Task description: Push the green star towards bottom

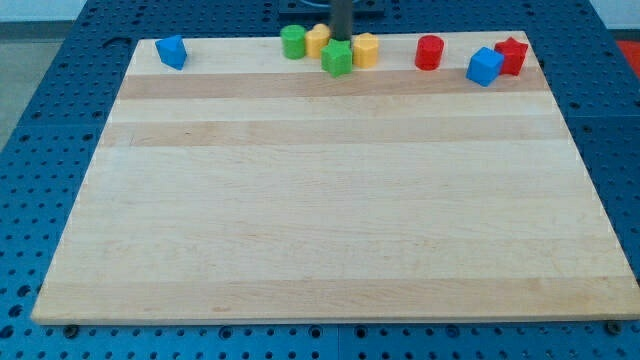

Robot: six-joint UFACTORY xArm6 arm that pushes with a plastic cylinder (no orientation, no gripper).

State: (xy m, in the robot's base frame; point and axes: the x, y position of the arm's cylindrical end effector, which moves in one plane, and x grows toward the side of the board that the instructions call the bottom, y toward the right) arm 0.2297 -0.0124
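Note:
The green star (337, 58) lies near the top edge of the wooden board (330, 200), about midway along it. My tip (341, 40) stands right behind it, at its top side, and appears to touch it. A green cylinder (293, 42) is to the star's upper left. A yellow block (318, 39) sits just left of the rod, partly hidden by it. Another yellow block (366, 49) is against the star's right side.
A blue block (172, 51) lies at the top left corner. A red cylinder (429, 52), a blue cube (485, 66) and a red star (511, 55) lie along the top right. The board's top edge is just behind the blocks.

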